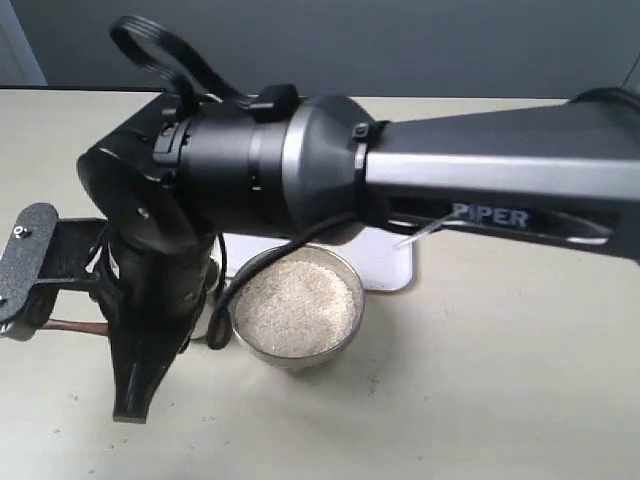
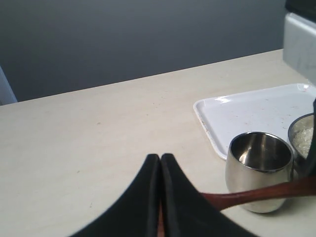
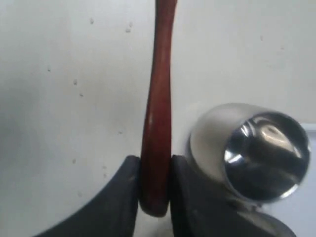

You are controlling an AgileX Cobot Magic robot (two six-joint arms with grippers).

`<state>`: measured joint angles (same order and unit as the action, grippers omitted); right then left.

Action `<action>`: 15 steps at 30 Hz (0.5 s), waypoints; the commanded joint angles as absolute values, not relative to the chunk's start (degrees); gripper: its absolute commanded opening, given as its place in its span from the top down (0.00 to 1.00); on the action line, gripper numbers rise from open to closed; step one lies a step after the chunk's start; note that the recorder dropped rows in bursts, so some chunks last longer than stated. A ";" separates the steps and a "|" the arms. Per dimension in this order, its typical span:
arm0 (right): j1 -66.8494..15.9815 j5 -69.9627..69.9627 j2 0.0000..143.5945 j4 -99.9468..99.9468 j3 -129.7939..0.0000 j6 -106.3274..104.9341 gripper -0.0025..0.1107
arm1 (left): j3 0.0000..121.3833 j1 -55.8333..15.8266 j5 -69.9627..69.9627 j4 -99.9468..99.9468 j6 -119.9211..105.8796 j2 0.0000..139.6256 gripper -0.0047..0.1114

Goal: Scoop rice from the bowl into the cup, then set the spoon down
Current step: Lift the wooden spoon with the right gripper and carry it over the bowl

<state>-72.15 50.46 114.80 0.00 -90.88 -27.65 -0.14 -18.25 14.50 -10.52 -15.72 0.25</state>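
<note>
The reddish-brown spoon (image 3: pixel 159 98) lies level just above the table, held at one end. My right gripper (image 3: pixel 154 159) is shut on the end of its handle, and in the exterior view it (image 1: pixel 135 400) points down left of the bowl (image 1: pixel 300 358). My left gripper (image 2: pixel 160 157) is shut, with a sliver of the spoon (image 2: pixel 256 195) showing behind its fingers. White rice (image 1: pixel 295 300) fills the bowl. The steel cup (image 2: pixel 259 168) stands upright and looks empty, right beside the spoon. In the exterior view my right arm hides nearly all of the cup.
A white tray (image 2: pixel 247 113) lies flat behind the cup and bowl, with a few stray grains on it. My right arm (image 1: pixel 480 180) spans the exterior view from the right. The table (image 2: pixel 98 133) is pale beige.
</note>
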 commanded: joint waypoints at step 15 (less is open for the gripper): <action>-62.59 69.96 102.77 -21.07 -91.03 -17.35 0.98 | 0.00 -18.54 13.80 -10.54 -15.56 0.00 0.96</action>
<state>-64.82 69.25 105.63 -21.36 -90.88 -18.01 -0.14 -18.25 14.50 -10.52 -15.72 0.25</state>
